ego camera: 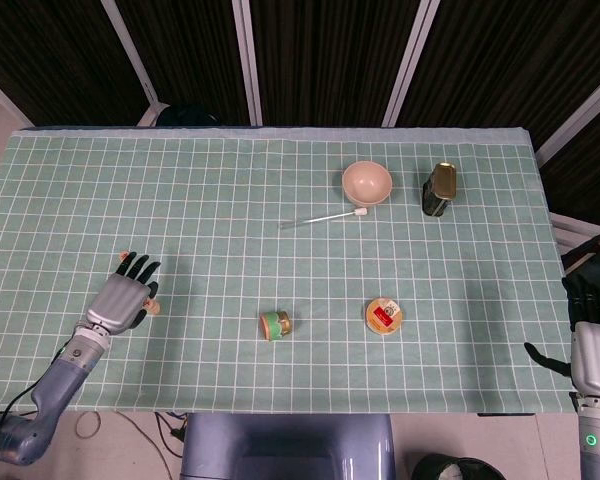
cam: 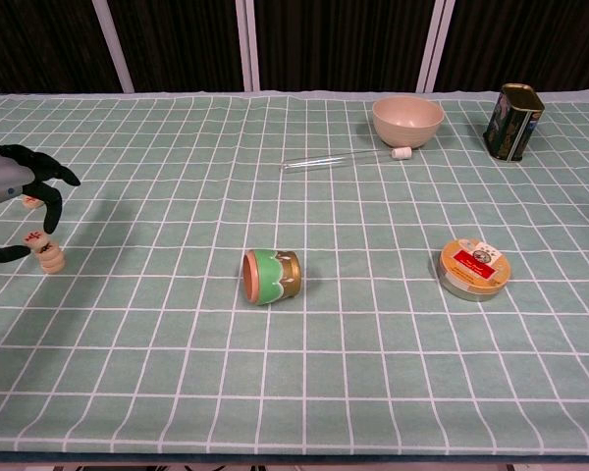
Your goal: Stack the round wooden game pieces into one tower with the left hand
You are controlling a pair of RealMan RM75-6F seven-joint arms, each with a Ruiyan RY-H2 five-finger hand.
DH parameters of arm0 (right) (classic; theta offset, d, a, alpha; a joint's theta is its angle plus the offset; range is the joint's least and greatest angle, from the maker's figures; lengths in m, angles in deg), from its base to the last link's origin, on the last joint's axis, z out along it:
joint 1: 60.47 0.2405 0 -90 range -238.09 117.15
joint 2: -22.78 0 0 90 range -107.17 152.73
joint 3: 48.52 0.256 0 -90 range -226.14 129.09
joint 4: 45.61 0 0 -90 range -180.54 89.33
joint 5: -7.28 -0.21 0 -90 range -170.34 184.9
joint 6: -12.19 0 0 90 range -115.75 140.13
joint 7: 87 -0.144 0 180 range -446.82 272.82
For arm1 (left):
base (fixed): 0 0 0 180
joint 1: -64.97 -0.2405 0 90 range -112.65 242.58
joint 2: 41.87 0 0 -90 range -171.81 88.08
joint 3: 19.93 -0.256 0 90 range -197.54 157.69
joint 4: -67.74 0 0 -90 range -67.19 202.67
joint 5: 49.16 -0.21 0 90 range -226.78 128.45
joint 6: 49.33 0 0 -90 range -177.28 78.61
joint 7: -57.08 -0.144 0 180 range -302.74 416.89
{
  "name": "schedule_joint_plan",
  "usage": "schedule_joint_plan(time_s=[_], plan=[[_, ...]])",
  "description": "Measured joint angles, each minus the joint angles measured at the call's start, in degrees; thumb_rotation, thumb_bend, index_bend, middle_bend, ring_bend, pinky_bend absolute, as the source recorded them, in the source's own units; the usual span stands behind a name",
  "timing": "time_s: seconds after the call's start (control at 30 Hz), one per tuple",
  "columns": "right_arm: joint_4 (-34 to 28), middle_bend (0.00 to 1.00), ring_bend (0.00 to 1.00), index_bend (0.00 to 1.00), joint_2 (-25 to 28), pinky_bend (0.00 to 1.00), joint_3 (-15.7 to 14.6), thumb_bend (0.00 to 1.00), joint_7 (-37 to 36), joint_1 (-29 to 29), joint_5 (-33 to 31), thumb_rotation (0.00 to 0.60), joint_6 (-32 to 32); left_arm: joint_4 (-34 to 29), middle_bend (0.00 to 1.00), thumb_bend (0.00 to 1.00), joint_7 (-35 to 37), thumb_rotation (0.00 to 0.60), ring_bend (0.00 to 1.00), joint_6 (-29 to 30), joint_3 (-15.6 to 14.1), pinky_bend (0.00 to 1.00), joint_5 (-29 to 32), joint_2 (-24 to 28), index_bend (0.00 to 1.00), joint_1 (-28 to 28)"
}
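Left robot hand sits over the stack of round pieces at the table's left edge; one loose piece lies just behind it. Open cloth between there and the tipped green cup at centre front. Round tin stands right of the cup, well apart. Bowl, glass rod and dark can cluster far right at the back. Right robot hand hangs off the right edge.

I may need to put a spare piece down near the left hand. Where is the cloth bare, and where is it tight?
Bare: the wide stretch between the left hand and the tipped cup, and the front strip below both. Tight: right at the hand, where the stack of pieces and a loose piece sit among its fingers.
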Motion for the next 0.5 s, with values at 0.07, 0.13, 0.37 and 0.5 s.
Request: schedule_joint_plan(time_s=[0.07, 0.13, 0.37, 0.5], plan=[[0.0, 0.01, 0.04, 0.05, 0.0, 0.0, 0.0, 0.23, 0.0, 0.0, 0.0, 0.6, 0.0, 0.2, 0.1, 0.32, -0.4, 0.6, 0.0, 0.0, 0.0, 0.0, 0.1, -0.3, 0.45, -0.1], [-0.1, 0.01, 0.04, 0.05, 0.1, 0.0, 0.0, 0.23, 0.0, 0.0, 0.0, 0.6, 0.1, 0.4, 0.1, 0.32, -0.7, 0.6, 0.0, -0.1, 0.1, 0.0, 0.1, -0.5, 0.45, -0.1], [-0.1, 0.01, 0.04, 0.05, 0.1, 0.0, 0.0, 0.23, 0.1, 0.0, -0.1, 0.6, 0.1, 1.0, 0.1, 0.32, -1.6, 0.6, 0.0, -0.3, 0.4, 0.0, 0.3, -1.4, 0.44, -0.1], [-0.1, 0.01, 0.04, 0.05, 0.1, 0.0, 0.0, 0.23, 0.0, 0.0, -0.2, 0.6, 0.1, 1.0, 0.1, 0.32, -2.0, 0.6, 0.0, -0.5, 0.5, 0.0, 0.4, -1.5, 0.44, -0.1]])
